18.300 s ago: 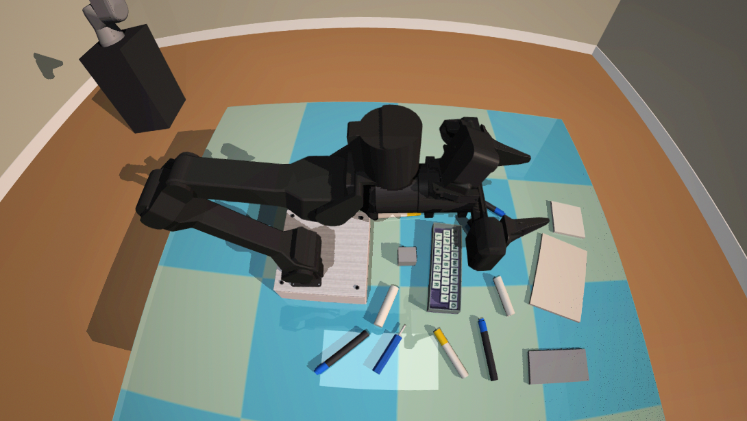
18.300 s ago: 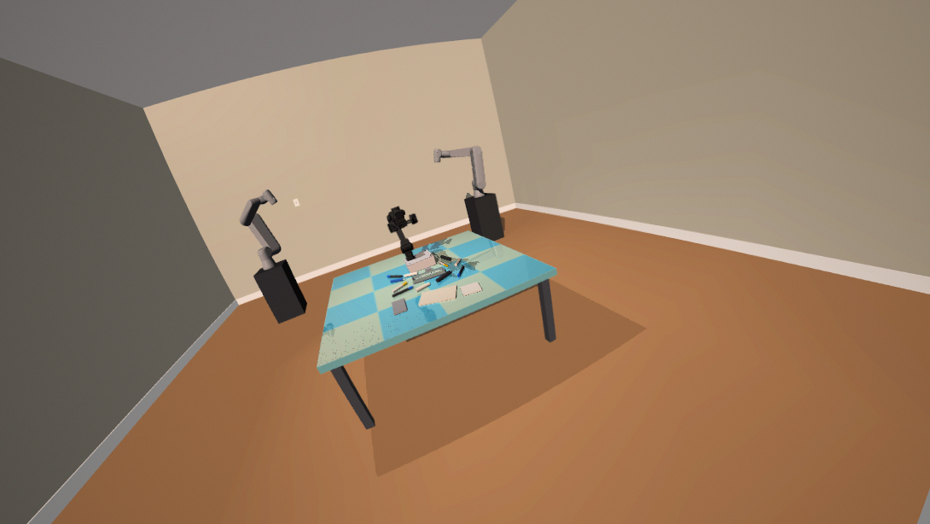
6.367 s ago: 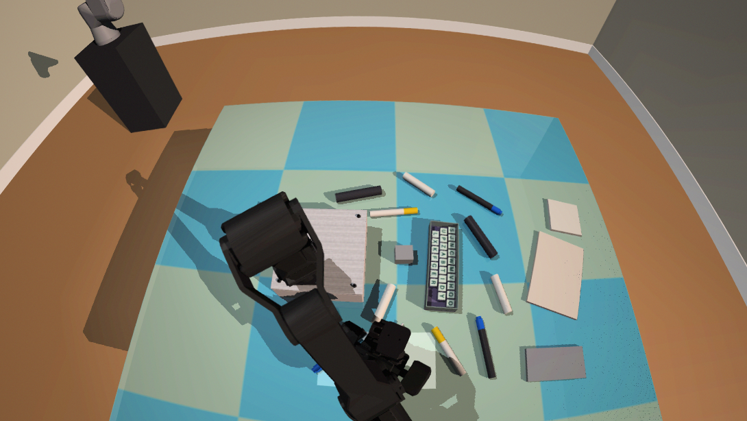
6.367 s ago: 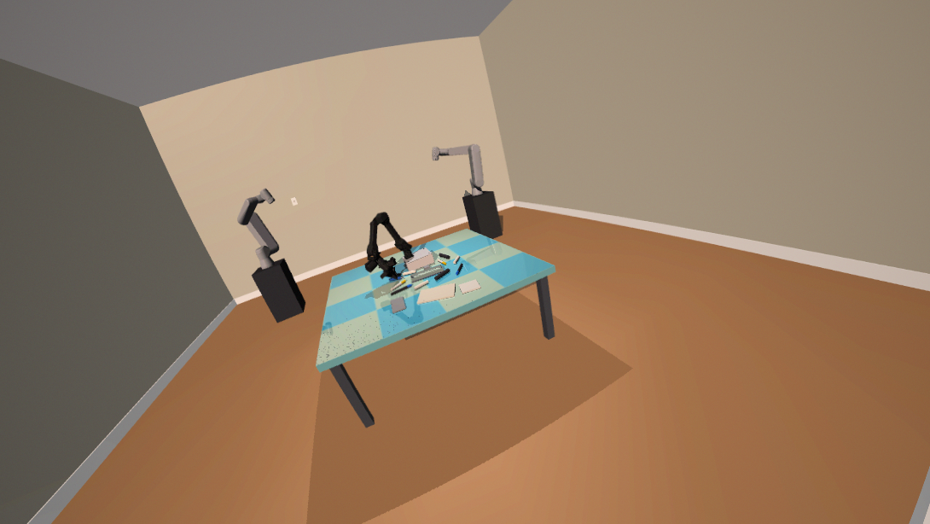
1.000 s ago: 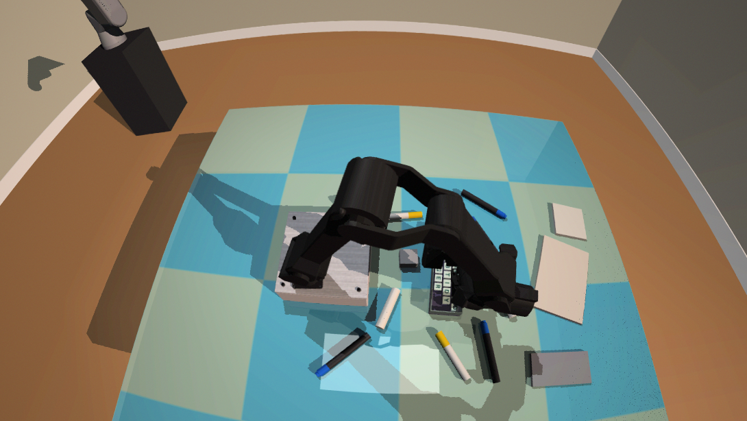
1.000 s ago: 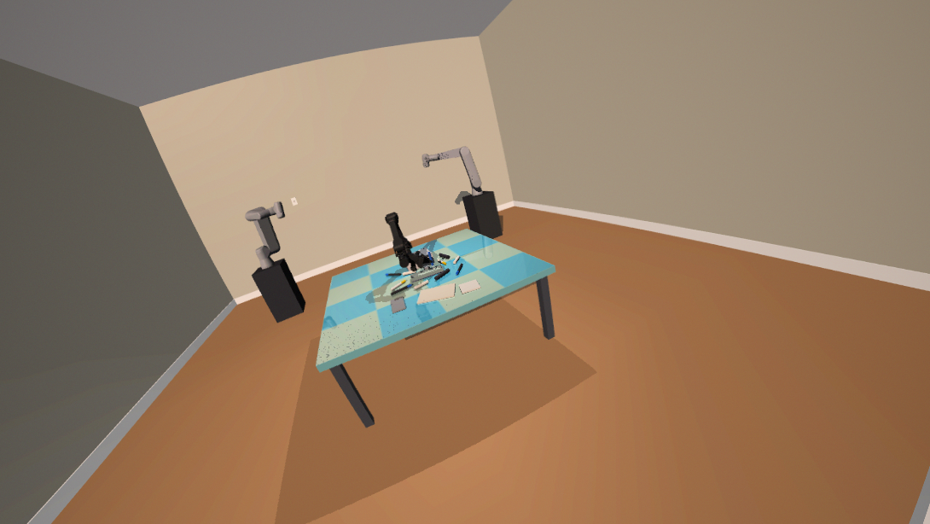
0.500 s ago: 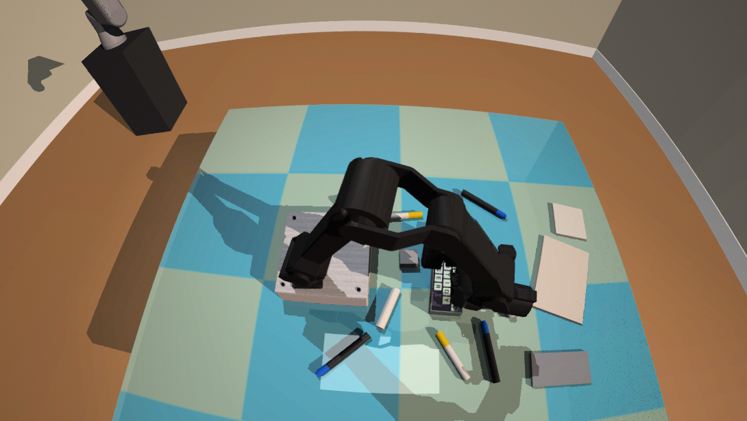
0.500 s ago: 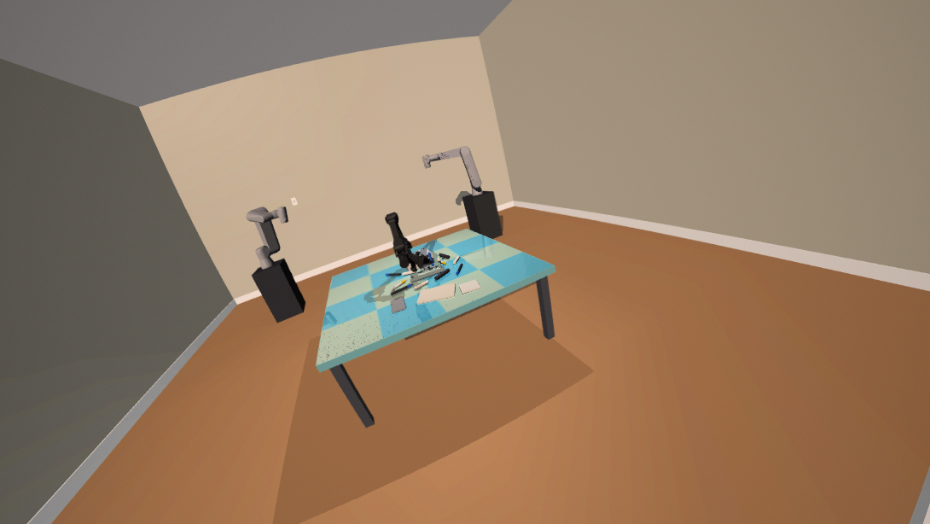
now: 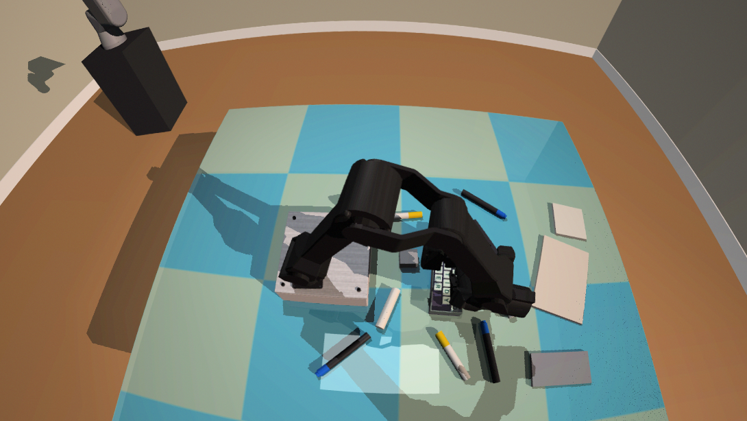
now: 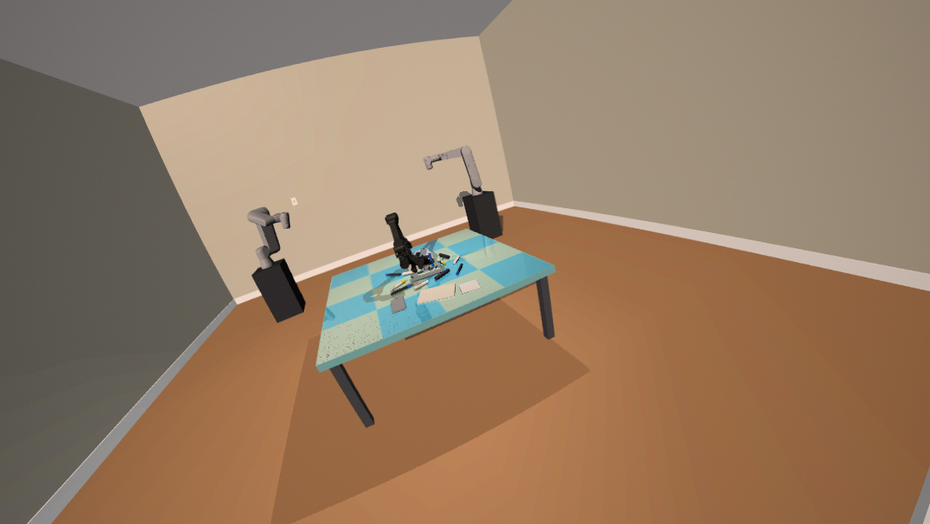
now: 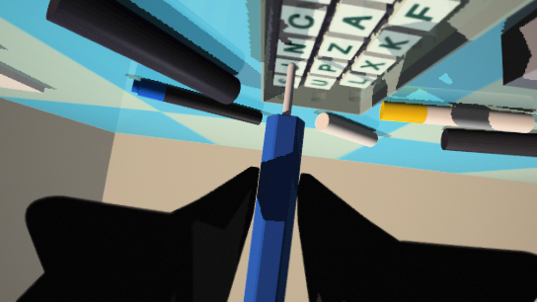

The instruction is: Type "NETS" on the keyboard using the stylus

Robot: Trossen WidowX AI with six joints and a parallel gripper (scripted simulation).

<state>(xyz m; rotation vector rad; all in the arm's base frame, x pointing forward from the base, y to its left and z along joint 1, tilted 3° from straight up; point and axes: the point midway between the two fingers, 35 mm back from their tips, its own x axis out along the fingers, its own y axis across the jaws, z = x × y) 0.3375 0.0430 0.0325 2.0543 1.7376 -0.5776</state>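
My gripper is shut on the blue stylus, seen in the wrist view with its thin pale tip pointing away from the fingers. The keyboard lies beyond the fingers in the wrist view, with white keys and green letters. The stylus tip overlaps the J key, just short of the N key; I cannot tell whether it touches. The E, T and S keys are not clearly readable in the wrist view. In the top view the arm hides much of the keyboard and the stylus.
A grey block stands between the arm's base plate and the keyboard. A white cylinder, a yellow-ended marker and a black marker lie near the keyboard. A pale board and a grey slab lie farther right.
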